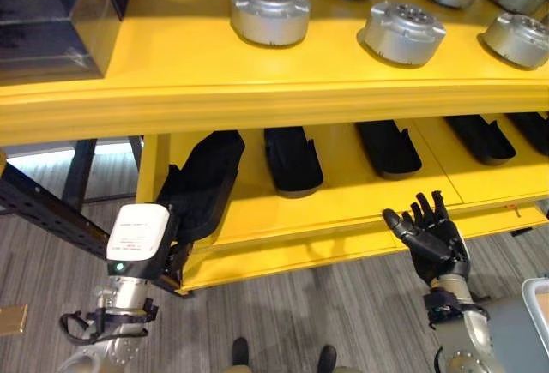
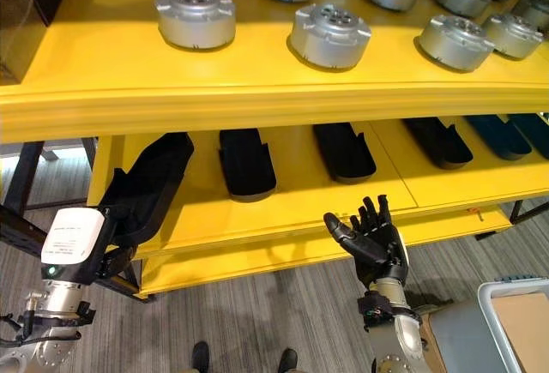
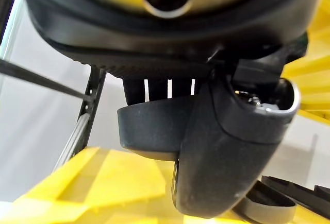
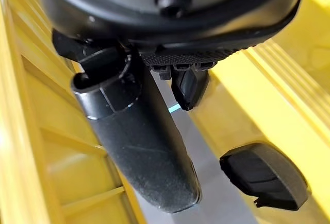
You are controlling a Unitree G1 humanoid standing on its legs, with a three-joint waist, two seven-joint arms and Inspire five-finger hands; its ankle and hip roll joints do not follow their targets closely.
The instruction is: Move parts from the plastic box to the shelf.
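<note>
A yellow two-tier shelf (image 1: 257,90) carries round silver metal parts (image 1: 269,15) on top; at its lower tier, the left hand (image 1: 184,210) grips a black curved plastic part (image 1: 206,171), while the right hand (image 1: 433,236) is spread, empty

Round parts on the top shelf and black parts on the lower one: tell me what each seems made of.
Round parts: likely cast or machined metal, with a silver-grey satin sheen and soft highlights. Black parts: probably moulded plastic, matte with a dull shine; the left hand holds one. Shelf: glossy yellow paint, material underneath unclear.
</note>
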